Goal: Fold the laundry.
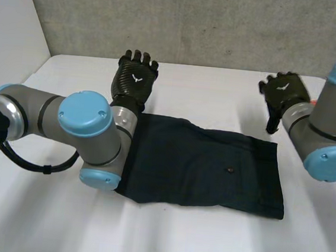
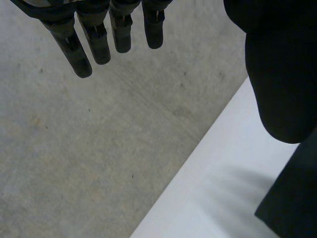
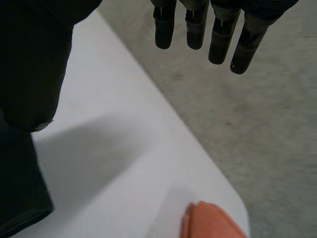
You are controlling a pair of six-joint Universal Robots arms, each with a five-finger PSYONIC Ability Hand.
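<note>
Nearest to us on the white table [image 1: 192,241] lies the dark navy cloth garment [image 1: 206,165], spread flat as a long rectangle across the middle. A small button [image 1: 230,169] shows on its top face. Its edges look tidy and its outline compact, so we judge that it may already be folded at least once. We cannot tell the layers apart. A further fold across its length seems to be what is left, and neither hand is on the cloth to make it.

The grey left arm with light-blue caps [image 1: 91,124] bends over the garment's left end. Beyond the far left corner, the black left hand [image 1: 135,78] is raised with its back towards us. In its wrist view the fingers [image 2: 99,42] are straight and spread and hold nothing, and the corner of the garment [image 2: 292,208] lies beside the thumb.

Beyond the far right corner is the black right hand [image 1: 284,92], clear of the cloth. Its fingers [image 3: 198,29] are likewise straight, apart and empty. An orange-pink rounded object [image 3: 210,220] sits near the table's corner. Farthest back stands the grey concrete wall [image 1: 225,24].
</note>
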